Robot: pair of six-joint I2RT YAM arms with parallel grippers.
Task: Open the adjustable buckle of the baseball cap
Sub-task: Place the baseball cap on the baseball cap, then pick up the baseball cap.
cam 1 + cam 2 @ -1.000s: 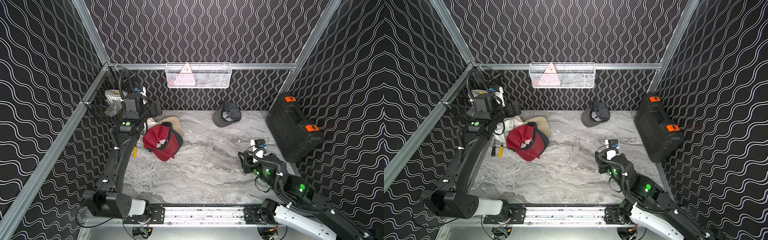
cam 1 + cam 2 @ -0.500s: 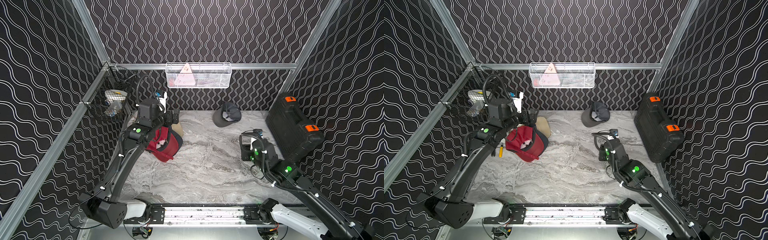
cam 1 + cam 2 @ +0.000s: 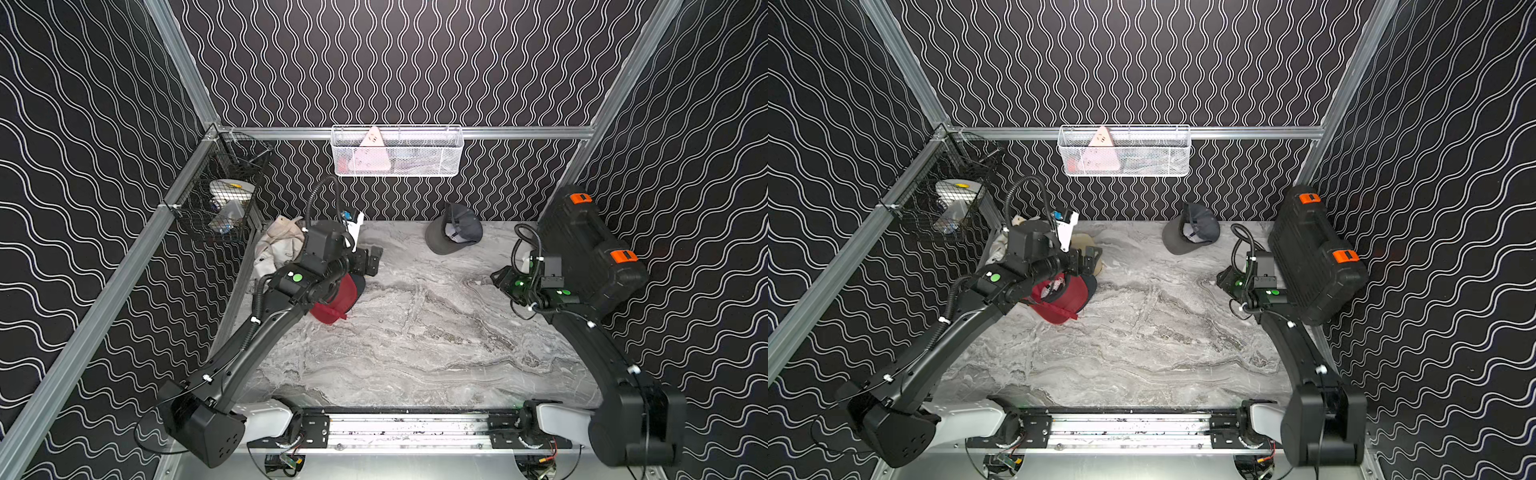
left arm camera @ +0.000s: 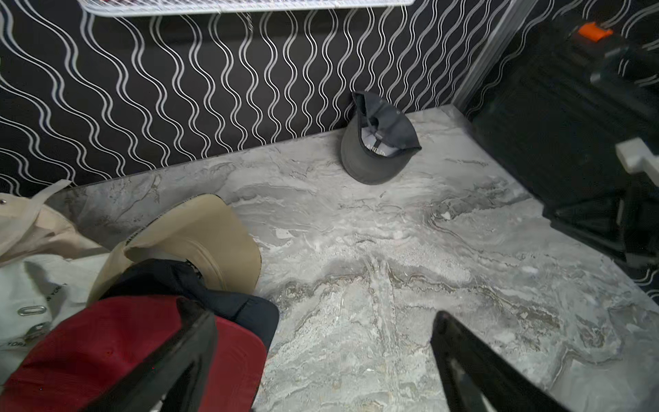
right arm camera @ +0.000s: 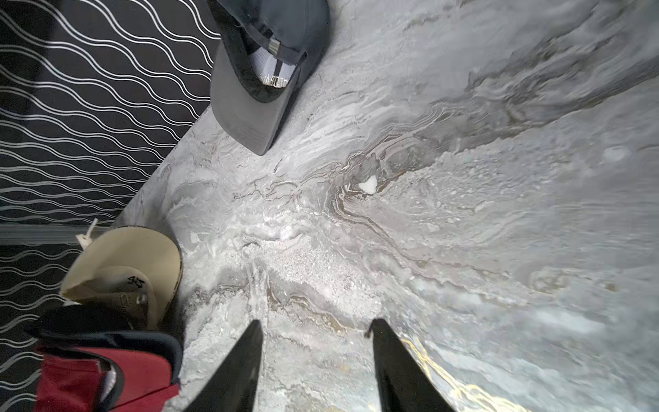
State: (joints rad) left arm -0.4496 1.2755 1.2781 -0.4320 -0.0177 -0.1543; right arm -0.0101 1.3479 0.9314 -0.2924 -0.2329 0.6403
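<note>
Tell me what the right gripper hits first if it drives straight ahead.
Probably the bare grey marble tabletop: the right gripper, fingers open and empty, tilts down toward it. The dark grey fabric baseball cap lies aside of that line, though depth is unclear.

A white wire basket [image 3: 397,151] hangs on the far wall with a pink triangular piece [image 3: 370,156] inside it. A black mesh basket [image 3: 224,199] hangs on the left wall near the far corner and holds a white roll [image 3: 230,190]. On the right, a black case [image 3: 590,245] with two orange latches [image 3: 619,255] leans against the wall at the edge of the grey marbled table [image 3: 415,353].
</note>
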